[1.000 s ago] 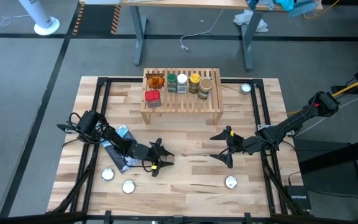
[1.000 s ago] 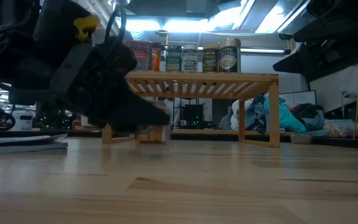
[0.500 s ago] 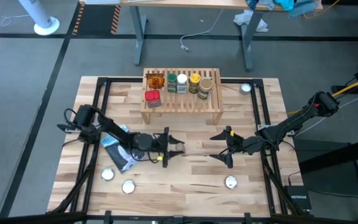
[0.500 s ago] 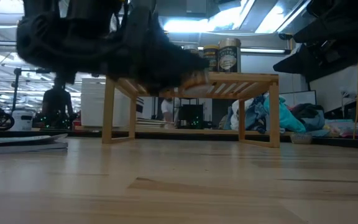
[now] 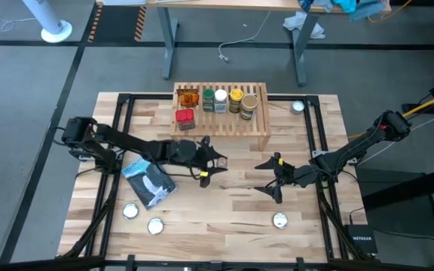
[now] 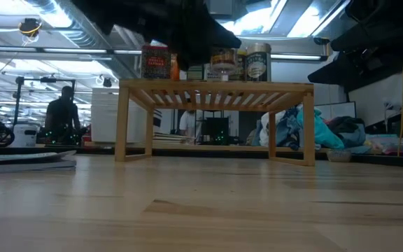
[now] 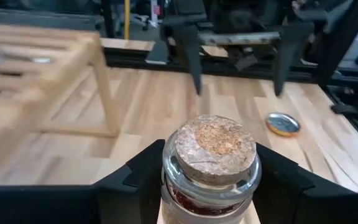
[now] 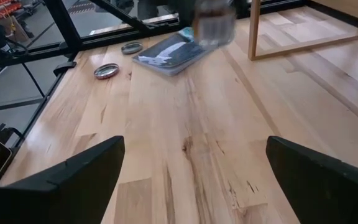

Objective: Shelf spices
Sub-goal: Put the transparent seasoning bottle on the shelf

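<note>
Cork-topped clear jar (image 7: 215,163) clamped in left end effector (image 5: 206,161) — right end effector (image 5: 272,180) spread wide, holding nothing

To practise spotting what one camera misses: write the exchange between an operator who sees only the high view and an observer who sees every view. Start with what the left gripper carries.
Operator: What is in the left gripper?
Observer: A glass jar with a cork stopper and reddish contents.
Operator: Is it off the table?
Observer: Yes. The low view shows it in the air, about level with the jars on the shelf.
Operator: And the right gripper?
Observer: Its fingers are spread wide, with only bare table between them.
</note>
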Robot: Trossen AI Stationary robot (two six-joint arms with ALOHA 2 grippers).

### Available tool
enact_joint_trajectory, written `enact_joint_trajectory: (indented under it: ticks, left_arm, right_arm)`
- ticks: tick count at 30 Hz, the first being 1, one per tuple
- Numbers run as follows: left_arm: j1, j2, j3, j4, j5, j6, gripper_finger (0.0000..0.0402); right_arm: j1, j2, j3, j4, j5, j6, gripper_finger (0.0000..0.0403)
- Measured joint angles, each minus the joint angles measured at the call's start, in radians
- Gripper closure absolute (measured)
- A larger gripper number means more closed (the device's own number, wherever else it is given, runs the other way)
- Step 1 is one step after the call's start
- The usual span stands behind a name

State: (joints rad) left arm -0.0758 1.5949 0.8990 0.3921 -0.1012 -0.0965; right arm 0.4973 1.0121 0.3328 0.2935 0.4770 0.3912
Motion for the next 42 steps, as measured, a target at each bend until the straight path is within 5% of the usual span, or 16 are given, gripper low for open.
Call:
enact_joint_trajectory:
  ticks: [22, 42]
  left_arm:
    - [0.233, -0.033, 0.092, -0.039, 0.053, 0.055, 0.0224]
    - [0.317, -0.033, 0.092, -0.054, 0.073, 0.044, 0.0221]
  right_arm:
    - [0.0, 0.0, 0.0, -0.007, 0.0, 0.0, 0.0006]
    - [0.0, 0.0, 0.0, -0.007, 0.0, 0.0, 0.0006]
